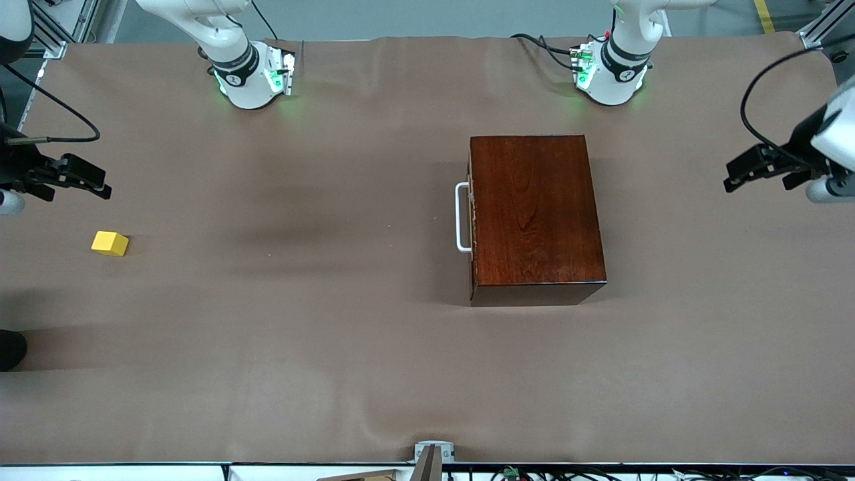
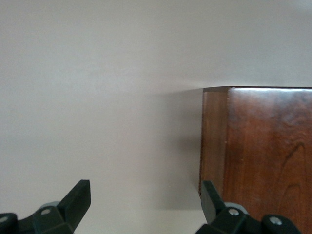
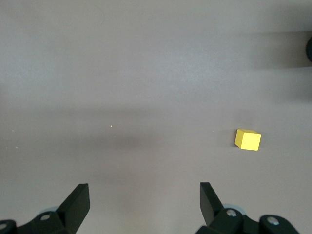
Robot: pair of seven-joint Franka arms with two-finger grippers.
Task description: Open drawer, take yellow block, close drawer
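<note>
The glossy mahogany box (image 1: 536,217) stands toward the left arm's end of the table. Its drawer is pushed in, and the white U-shaped handle (image 1: 461,218) faces the right arm's end. The yellow block (image 1: 110,243) lies on the brown cloth at the right arm's end, outside the box; it also shows in the right wrist view (image 3: 247,140). My right gripper (image 1: 83,179) is open and empty, up over the cloth beside the block. My left gripper (image 1: 751,168) is open and empty, up over the left arm's end, with a box corner (image 2: 253,146) in its view.
Brown cloth (image 1: 300,300) covers the whole table. The two arm bases (image 1: 250,73) (image 1: 611,70) stand along the back edge. A small metal bracket (image 1: 433,453) sits at the table edge nearest the front camera.
</note>
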